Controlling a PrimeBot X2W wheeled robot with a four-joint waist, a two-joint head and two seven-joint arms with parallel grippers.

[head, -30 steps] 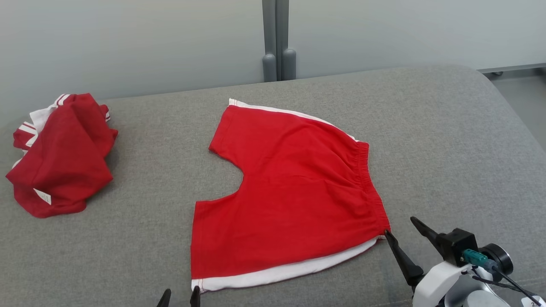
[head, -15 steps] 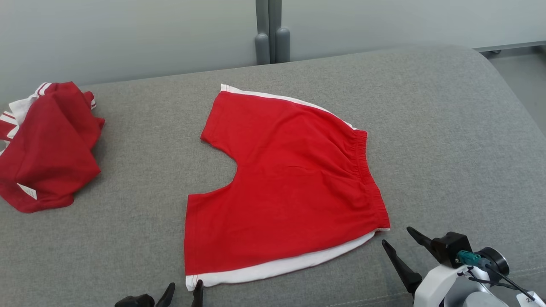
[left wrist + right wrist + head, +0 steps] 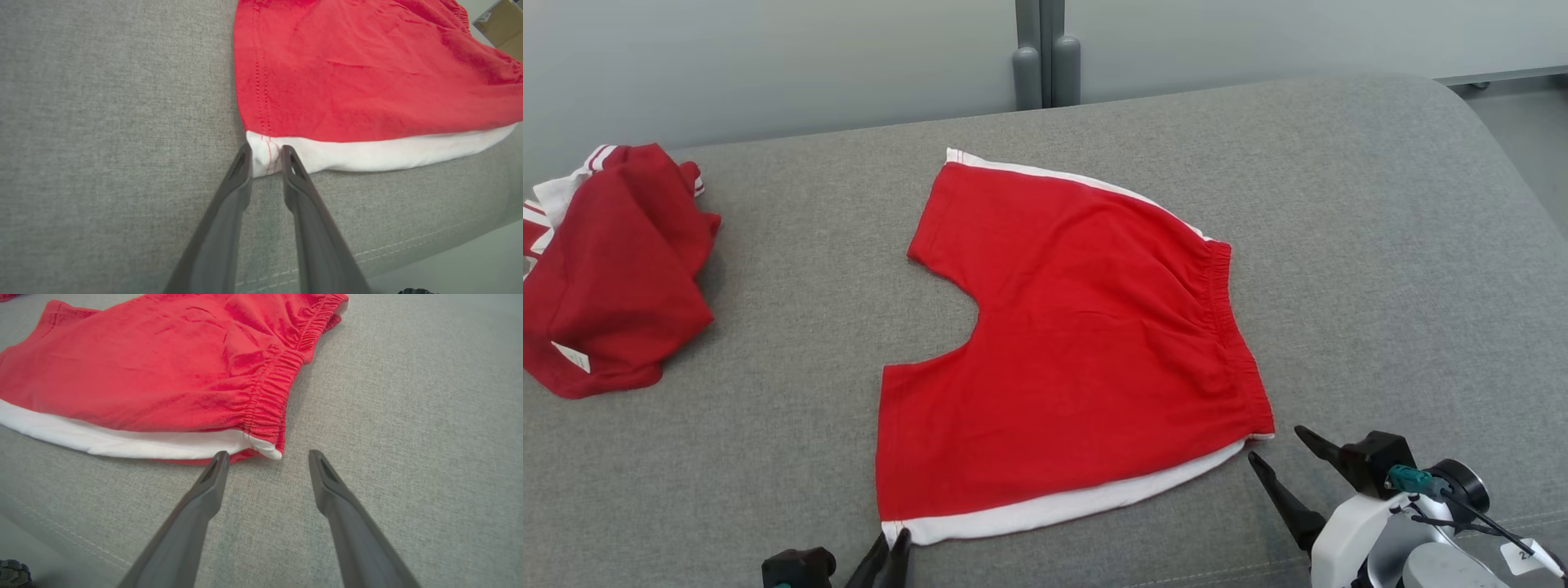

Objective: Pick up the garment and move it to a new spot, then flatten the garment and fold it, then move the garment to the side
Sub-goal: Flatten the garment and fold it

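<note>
- Red shorts [image 3: 1078,343] flat on the middle of the cushion [image 3: 1380,245], leg openings toward its left edge, waistband [image 3: 1229,327] toward its right. Laid out this way, probably ready for the fold.
- Soft, thin knit, lightly creased. Gathered elastic at the waist, double stitching at the hems, a white stripe [image 3: 1062,506] along the near side.
- Left gripper [image 3: 265,157] at the near leg corner, pinching the white hem corner between its tips. Seemingly a hold for carrying that corner over.
- Right gripper [image 3: 267,457] spread wide and holding nothing, tips low over the cushion just beside the near waistband corner. Likely lined up to take the matching corner.
- Cushion itself grey and coarsely woven, rounded at the far right corner, with a stitched seam along the near edge.
- Crumpled red and white garment [image 3: 613,269] by the left edge, well apart from the shorts.
</note>
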